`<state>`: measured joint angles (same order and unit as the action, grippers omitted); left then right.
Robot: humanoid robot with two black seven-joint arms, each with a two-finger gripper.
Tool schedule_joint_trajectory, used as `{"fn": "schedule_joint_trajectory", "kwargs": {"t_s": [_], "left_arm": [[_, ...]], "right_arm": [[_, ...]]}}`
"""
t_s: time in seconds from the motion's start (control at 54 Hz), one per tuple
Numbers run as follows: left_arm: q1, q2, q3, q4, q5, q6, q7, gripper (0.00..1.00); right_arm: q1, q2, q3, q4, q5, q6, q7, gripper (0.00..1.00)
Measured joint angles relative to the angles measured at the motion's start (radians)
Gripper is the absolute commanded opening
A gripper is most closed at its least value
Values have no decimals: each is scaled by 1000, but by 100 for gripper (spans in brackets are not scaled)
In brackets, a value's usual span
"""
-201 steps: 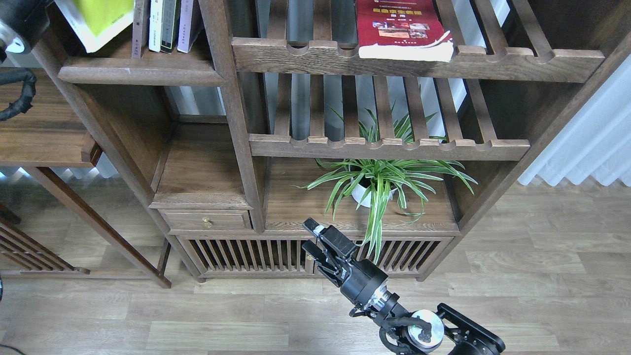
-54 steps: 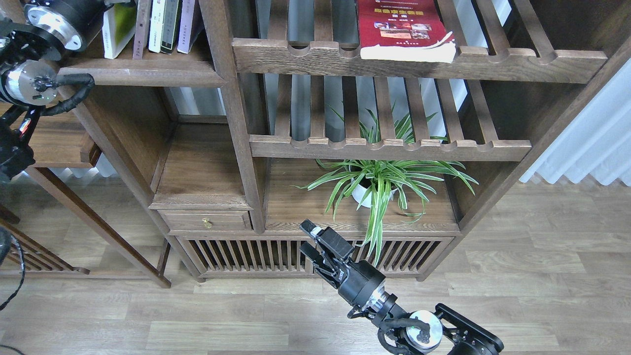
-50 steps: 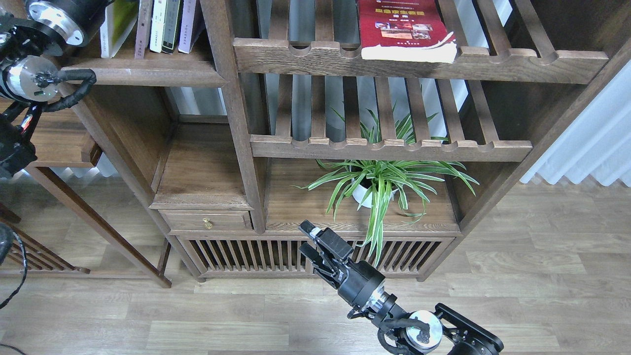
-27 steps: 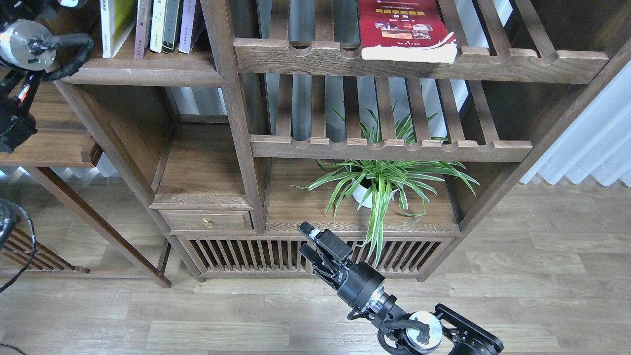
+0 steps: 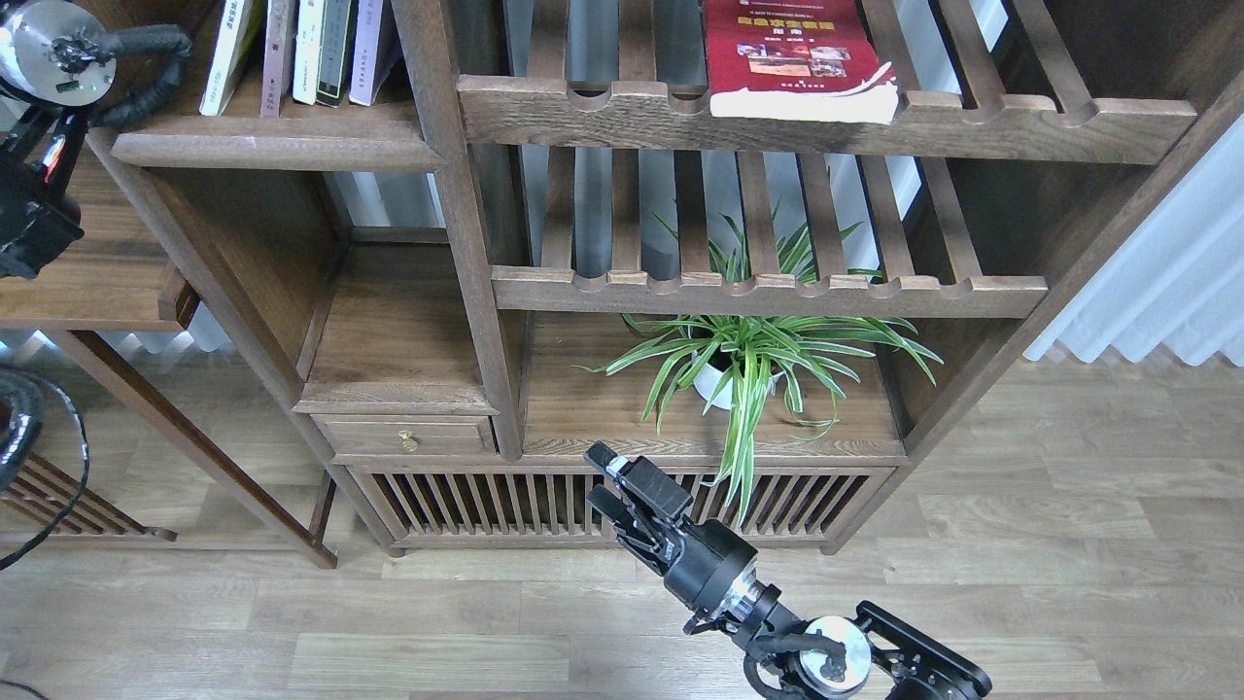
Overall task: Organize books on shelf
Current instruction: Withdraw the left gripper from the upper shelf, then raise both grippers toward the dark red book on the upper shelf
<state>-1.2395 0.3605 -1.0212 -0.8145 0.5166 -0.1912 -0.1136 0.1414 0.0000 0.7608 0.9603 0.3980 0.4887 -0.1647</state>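
Observation:
The yellow-green and white book (image 5: 226,53) stands on the solid dark-brown shelf (image 5: 277,148) at the top left, leaning slightly against a dark maroon-brown spine (image 5: 276,56). Other upright books (image 5: 335,49) stand to their right. The red book (image 5: 792,49) with small photos lies flat on the upper slatted rack. My left arm's silver joint (image 5: 53,49) is at the top left corner, and its gripper is out of view above the frame. My right gripper (image 5: 604,478) hangs low in front of the cabinet base, fingers apart and empty.
A spider plant in a white pot (image 5: 753,365) sits on the lower board under a second slatted rack (image 5: 768,292). A small drawer (image 5: 408,436) is at the lower left. A side table (image 5: 92,282) stands at the left. White curtains (image 5: 1157,282) hang at the right.
The yellow-green book, tilted at the shelf's left end before, now stands upright against the other books. My left arm has risen toward the top corner. My right gripper has drifted slightly left.

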Motion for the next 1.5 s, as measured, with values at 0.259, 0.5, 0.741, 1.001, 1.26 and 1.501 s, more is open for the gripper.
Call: {"fn": "schedule_joint_trajectory", "kwargs": {"t_s": [0.259, 0.5, 0.741, 1.001, 1.26, 1.501], "left_arm": [[38, 51, -54, -121, -4, 7, 9, 83], [98, 174, -91, -230, -6, 8, 5, 99], [151, 202, -167, -321, -12, -10, -10, 100], [175, 208, -255, -355, -49, -183, -2, 100], [234, 211, -331, -364, -143, -297, 9, 100], [284, 207, -387, -402, -168, -297, -3, 100]], "right_arm": [[11, 0, 1, 2, -2, 0, -1, 98], [25, 0, 1, 0, -3, 0, -1, 98], [22, 0, 10, 30, 3, 0, 5, 99], [-24, 0, 86, 186, 9, 0, 10, 99], [-43, -9, 187, 351, 10, 0, 9, 99], [-47, -7, 229, 441, 12, 0, 11, 99]]}}
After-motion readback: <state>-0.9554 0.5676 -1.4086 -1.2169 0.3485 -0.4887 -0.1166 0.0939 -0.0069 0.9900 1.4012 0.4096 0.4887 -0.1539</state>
